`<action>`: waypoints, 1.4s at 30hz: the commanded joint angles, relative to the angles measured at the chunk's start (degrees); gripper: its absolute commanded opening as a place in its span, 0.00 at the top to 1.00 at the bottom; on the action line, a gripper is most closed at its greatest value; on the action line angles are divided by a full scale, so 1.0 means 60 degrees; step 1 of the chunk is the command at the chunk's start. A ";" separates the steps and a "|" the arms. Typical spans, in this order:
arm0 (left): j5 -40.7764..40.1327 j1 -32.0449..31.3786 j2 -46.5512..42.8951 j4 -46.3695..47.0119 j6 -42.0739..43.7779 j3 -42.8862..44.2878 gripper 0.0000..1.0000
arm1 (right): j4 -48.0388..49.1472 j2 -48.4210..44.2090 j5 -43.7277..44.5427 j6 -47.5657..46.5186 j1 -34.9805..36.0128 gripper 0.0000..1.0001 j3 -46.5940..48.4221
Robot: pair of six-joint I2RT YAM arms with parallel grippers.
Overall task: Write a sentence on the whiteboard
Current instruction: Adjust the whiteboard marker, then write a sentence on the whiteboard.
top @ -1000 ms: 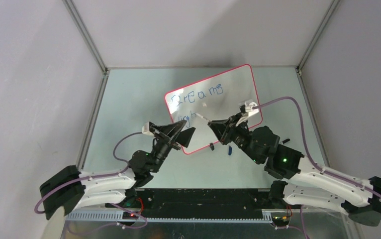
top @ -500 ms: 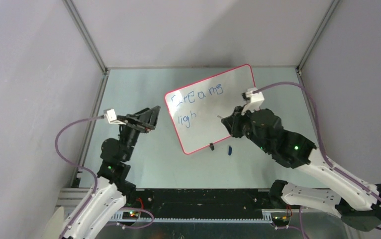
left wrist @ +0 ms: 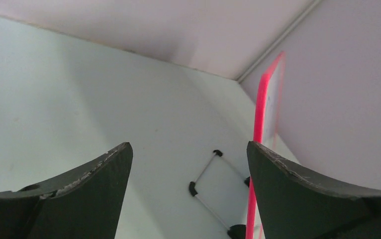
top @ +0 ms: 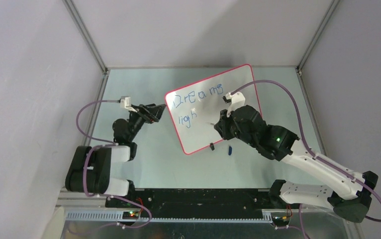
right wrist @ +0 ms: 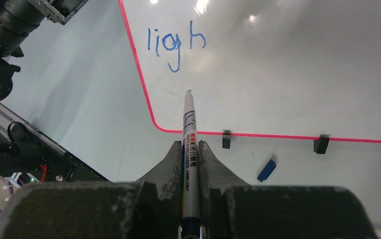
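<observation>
The whiteboard [top: 201,137] stands tilted on the table, red rim around it. Part of the sentence is on it in blue: "Dreams" [top: 198,95] above and "ligh" [top: 188,119] below, the latter also in the right wrist view [right wrist: 176,42]. My right gripper [right wrist: 190,147] is shut on a white marker [right wrist: 188,114]. The marker's tip points at the board just below "ligh"; whether it touches I cannot tell. My left gripper [top: 156,112] stands open and empty at the board's left edge, its right finger beside the red rim [left wrist: 259,114].
A blue marker cap [top: 230,149] lies on the table in front of the board, near a black clip foot [top: 211,146]. A wire stand [left wrist: 206,172] shows behind the board. The enclosure's walls close in the table at back, left and right.
My left arm has pulled back from the board's lower left corner to its left edge, and its jaws have spread wider. My right gripper with the marker shifted slightly over the board's front.
</observation>
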 commanded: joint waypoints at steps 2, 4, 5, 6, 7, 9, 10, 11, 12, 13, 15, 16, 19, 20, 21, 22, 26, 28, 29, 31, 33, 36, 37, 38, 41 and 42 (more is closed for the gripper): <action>0.2425 0.0520 0.1072 0.3400 -0.1286 0.0312 0.15 | 0.0245 0.0064 -0.0127 -0.0312 0.0042 1.00 0.0363; 0.1894 0.0561 0.1038 0.3397 -0.1335 0.0119 0.17 | 0.0320 0.0151 -0.0193 -0.0340 0.0046 1.00 0.0357; 0.1732 0.0565 0.0886 0.3392 -0.1246 -0.0073 0.17 | 0.0350 0.0172 -0.0202 -0.0345 0.0056 1.00 0.0364; 0.1417 0.0575 0.0788 0.3384 -0.1192 -0.0184 0.17 | 0.0363 0.0218 -0.0208 -0.0360 0.0052 1.00 0.0362; 0.1252 0.0579 0.0615 0.3370 -0.1122 -0.0369 0.17 | 0.0357 0.0236 -0.0202 -0.0369 0.0059 1.00 0.0359; 0.1098 0.0620 0.0486 0.3375 -0.1098 -0.0508 0.16 | 0.0342 0.0281 -0.0179 -0.0400 0.0051 1.00 0.0364; 0.1130 0.0625 0.0485 0.3368 -0.1096 -0.0511 0.16 | 0.0329 0.0282 -0.0151 -0.0417 0.0051 1.00 0.0369; 0.1182 0.0626 0.0507 0.3385 -0.1131 -0.0469 0.15 | 0.0338 0.0264 -0.0141 -0.0435 0.0051 1.00 0.0348; 0.1433 0.0627 0.0604 0.3389 -0.1157 -0.0316 0.16 | 0.0369 0.0258 -0.0139 -0.0463 0.0051 1.00 0.0323; 0.1597 0.0627 0.0669 0.3390 -0.1238 -0.0202 0.16 | 0.0394 0.0229 -0.0123 -0.0479 0.0047 1.00 0.0282; 0.2154 0.0602 0.0956 0.3401 -0.1414 0.0197 0.19 | 0.0458 0.0180 -0.0116 -0.0491 0.0043 1.00 0.0233; 0.2474 0.0573 0.1163 0.3404 -0.1489 0.0455 0.23 | 0.0502 0.0158 -0.0126 -0.0502 0.0039 1.00 0.0207; 0.2855 0.0422 0.1340 0.3412 -0.1493 0.0681 0.33 | 0.0588 0.0094 -0.0156 -0.0511 0.0039 1.00 0.0135; 0.2879 0.0338 0.1336 0.3407 -0.1440 0.0697 0.35 | 0.0604 0.0093 -0.0169 -0.0518 0.0030 1.00 0.0128; 0.2901 0.0255 0.1335 0.3406 -0.1364 0.0700 0.35 | 0.0621 0.0092 -0.0175 -0.0520 0.0035 1.00 0.0116; 0.2909 0.0229 0.1393 0.3394 -0.1334 0.0727 0.36 | 0.0631 0.0099 -0.0178 -0.0530 0.0028 1.00 0.0104; 0.3141 0.0165 0.1929 0.3405 -0.1617 0.1156 0.46 | 0.0685 0.0178 -0.0174 -0.0533 0.0035 1.00 0.0070; 0.3292 0.0130 0.2159 0.3405 -0.1751 0.1354 0.52 | 0.0740 0.0229 -0.0170 -0.0545 0.0027 1.00 0.0046; 0.3319 0.0097 0.2208 0.3405 -0.1767 0.1394 0.53 | 0.0762 0.0256 -0.0131 -0.0552 0.0024 1.00 0.0052; 0.3351 0.0014 0.2253 0.3405 -0.1724 0.1463 0.56 | 0.0812 0.0348 -0.0008 -0.0571 0.0024 1.00 0.0056; 0.3388 -0.0076 0.2269 0.3405 -0.1656 0.1502 0.57 | 0.0864 0.0461 0.0172 -0.0586 0.0033 1.00 0.0057; 0.3475 -0.0154 0.2378 0.3405 -0.1669 0.1627 0.64 | 0.0998 0.0699 0.0388 -0.0592 0.0012 1.00 0.0056; 0.3475 -0.0165 0.2423 0.3405 -0.1689 0.1648 0.69 | 0.1087 0.0754 0.0403 -0.0603 0.0019 1.00 0.0060; 0.3475 -0.0164 0.2450 0.3405 -0.1715 0.1682 0.72 | 0.1141 0.0880 0.0423 -0.0614 0.0013 1.00 0.0055; 0.3471 -0.0172 0.2538 0.3409 -0.1776 0.1725 0.87 | 0.1422 0.1215 0.0438 -0.0701 0.0032 1.00 0.0062; 0.3474 -0.0173 0.2544 0.3407 -0.1787 0.1726 0.88 | 0.1477 0.1283 0.0453 -0.0774 0.0026 1.00 0.0052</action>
